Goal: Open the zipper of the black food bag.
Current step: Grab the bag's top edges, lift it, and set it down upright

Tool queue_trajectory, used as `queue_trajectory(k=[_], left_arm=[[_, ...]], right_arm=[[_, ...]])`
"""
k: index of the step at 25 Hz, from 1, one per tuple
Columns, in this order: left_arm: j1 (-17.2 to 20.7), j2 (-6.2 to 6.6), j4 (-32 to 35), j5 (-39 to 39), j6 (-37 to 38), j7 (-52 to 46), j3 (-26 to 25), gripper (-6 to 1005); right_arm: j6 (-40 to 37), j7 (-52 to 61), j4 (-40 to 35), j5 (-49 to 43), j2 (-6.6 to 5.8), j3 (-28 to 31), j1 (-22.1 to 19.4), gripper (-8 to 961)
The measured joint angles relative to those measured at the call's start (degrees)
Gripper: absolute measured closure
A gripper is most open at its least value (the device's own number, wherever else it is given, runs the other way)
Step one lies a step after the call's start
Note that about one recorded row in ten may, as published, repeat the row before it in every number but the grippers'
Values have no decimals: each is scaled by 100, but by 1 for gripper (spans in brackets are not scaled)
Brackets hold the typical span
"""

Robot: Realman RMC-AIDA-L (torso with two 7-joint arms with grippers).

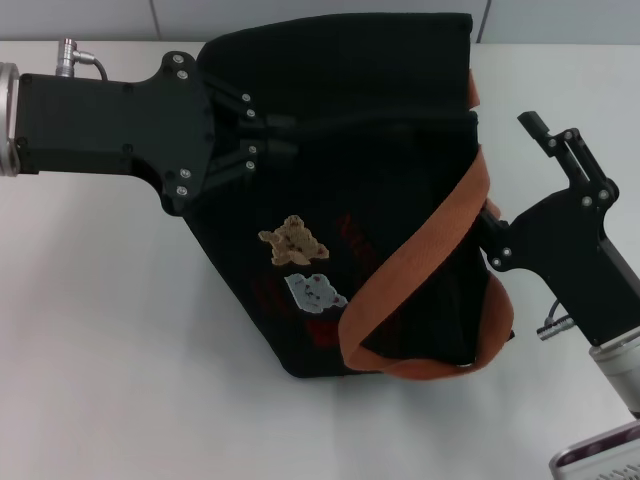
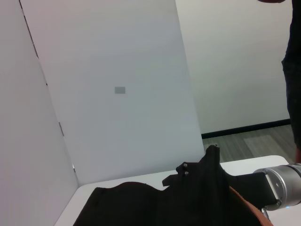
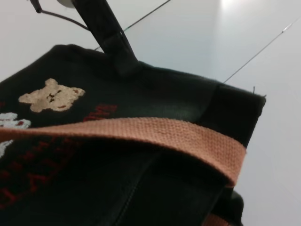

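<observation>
The left pincer (image 1: 268, 135) reaches into the boxy black fabric food bag (image 1: 400, 80), fingers nipped together on the black zipper (image 1: 380, 120) line; the tab itself is hidden. The right pincer (image 1: 490, 215) presses the bag's opposite end beside the brown-orange webbing strap (image 1: 430, 240); grip unclear. The bag lies on the white worktop (image 1: 120, 330)

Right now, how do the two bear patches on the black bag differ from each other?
The tan bear patch is light brown and lies closer to the left gripper; the white bear patch is pale grey-white and lies nearer the bag's bottom edge. The tan one looks slightly larger. Both are stitched on the same face of the black food bag, beside red lettering.
</observation>
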Motion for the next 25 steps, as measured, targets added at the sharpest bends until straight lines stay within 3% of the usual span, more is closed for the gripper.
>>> queue_trajectory(k=[25], left_arm=[[35,-4,-87,-73,22,-9,40,901]], right_arm=[[31,-121,3,-224,0,-144,146,211]])
